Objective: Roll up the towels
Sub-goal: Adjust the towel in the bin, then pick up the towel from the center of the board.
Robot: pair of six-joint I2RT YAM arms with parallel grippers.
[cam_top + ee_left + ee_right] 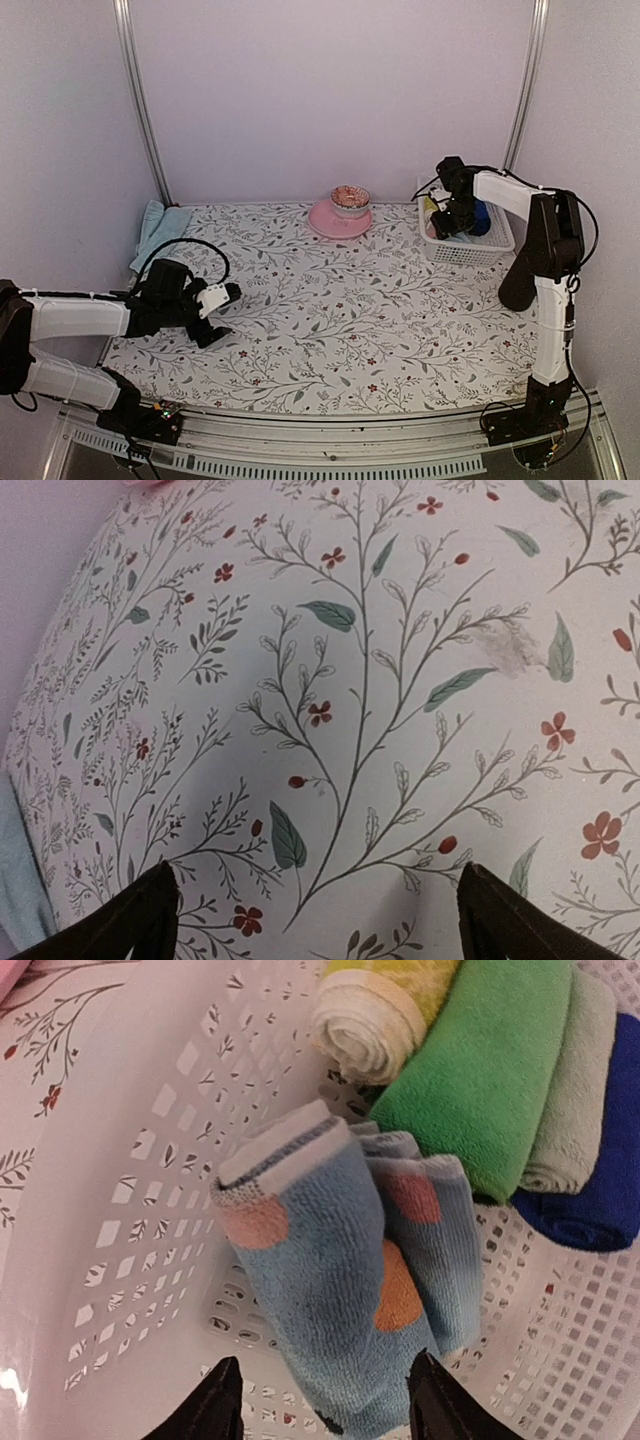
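Towels [160,228] should handle light and limp; we pinch a corner. Left gripper [226,315] stands wide open; right gripper [325,1400] straddles a rolled towel [330,1290], grip indeterminate to us.

The left arm [75,318] lies low along the near left side, its white forearm stretched level toward the right and its elbow folded back by the base. The left gripper [222,312] points toward the middle and is held low, with its jaws spread wide. In the wrist view its dark fingertips [140,920] sit at the two bottom corners. The right arm [548,250] stands tall from its near right base, bends at the elbow and reaches left at the far right. The right gripper [452,222] tilts downward, its fingers [220,1405] partway apart; whether they press on anything cannot be told.
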